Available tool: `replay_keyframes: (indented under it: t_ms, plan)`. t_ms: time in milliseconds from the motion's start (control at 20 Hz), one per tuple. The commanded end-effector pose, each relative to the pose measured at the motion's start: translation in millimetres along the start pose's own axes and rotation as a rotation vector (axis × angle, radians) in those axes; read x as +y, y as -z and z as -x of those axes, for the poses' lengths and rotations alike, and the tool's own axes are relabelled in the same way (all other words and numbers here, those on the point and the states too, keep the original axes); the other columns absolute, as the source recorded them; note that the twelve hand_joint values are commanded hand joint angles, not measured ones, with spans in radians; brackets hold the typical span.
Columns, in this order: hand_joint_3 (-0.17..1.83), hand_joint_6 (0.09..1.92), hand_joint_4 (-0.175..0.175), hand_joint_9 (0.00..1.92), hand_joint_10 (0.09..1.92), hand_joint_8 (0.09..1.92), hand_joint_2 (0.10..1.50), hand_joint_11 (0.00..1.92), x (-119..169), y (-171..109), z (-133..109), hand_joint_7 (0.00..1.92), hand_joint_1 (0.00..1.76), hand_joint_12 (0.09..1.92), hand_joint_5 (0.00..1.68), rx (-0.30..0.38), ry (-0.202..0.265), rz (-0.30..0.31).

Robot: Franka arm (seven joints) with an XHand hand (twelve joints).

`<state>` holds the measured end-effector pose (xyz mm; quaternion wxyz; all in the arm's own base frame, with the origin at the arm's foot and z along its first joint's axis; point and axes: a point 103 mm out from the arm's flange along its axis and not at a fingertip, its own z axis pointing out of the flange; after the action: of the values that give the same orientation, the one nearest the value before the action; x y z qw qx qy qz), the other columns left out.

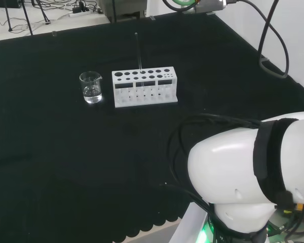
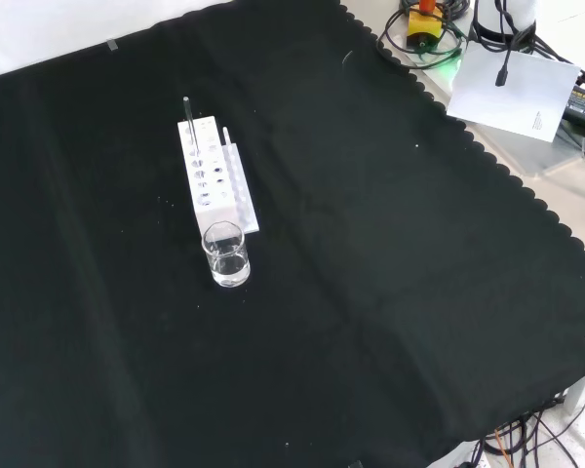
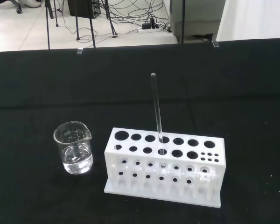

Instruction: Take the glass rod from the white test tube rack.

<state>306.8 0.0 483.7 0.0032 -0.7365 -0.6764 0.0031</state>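
- Your arm's big white link (image 1: 243,172) sits at the lower right of the head view, well back from the ware; you cannot tell how the hand is set, spread or closed.
- The glass rod (image 3: 157,109) stands nearly upright in a hole of the far row of the white test tube rack (image 3: 165,165), about mid-length, its upper part rising clear above the rack top.
- In the front view the rod (image 2: 187,110) rises at the rack's (image 2: 213,175) far end.
- A small clear beaker (image 1: 91,87) stands just beside the rack's left end in the head view, apart from it.
- Black cloth (image 2: 390,292) lies bare all round the rack and beaker, with wide open room on the arm's side.
- The cloth's scalloped edge (image 2: 487,161) runs down the right of the front view, well apart from the rack.
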Motion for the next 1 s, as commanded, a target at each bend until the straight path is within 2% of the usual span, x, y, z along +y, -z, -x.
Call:
replay_keyframes:
  t_ms: [50,100,150,250,550,1000]
  plan:
    - [0.39,0.14,-0.175,0.31,0.76,0.54,1.03,0.31,0.3,0.6,-0.4,0.2,0.66,1.13,0.21,-0.003,-0.001,0.008]
    - [0.38,0.09,-0.175,0.15,0.78,0.46,1.06,0.15,0.5,1.2,-0.8,0.1,0.58,1.21,0.11,-0.002,-0.001,0.011]
    - [0.38,0.09,-0.175,0.07,0.79,0.42,1.07,0.07,0.9,1.9,-1.3,0.05,0.54,1.26,0.06,-0.001,-0.001,0.012]
    - [0.37,0.09,-0.175,0.01,0.8,0.39,1.08,0.01,1.5,3.1,-2.1,0.01,0.51,1.29,0.03,-0.003,0.002,0.014]
    - [0.38,0.09,-0.175,0.0,0.81,0.41,1.09,0.0,4.2,4.3,-3.4,0.0,0.5,1.29,0.02,-0.014,0.015,0.016]
    - [0.39,0.09,-0.175,0.0,0.86,0.5,1.08,0.0,34.1,2.4,-6.5,0.0,0.5,1.32,0.04,-0.043,0.025,0.006]
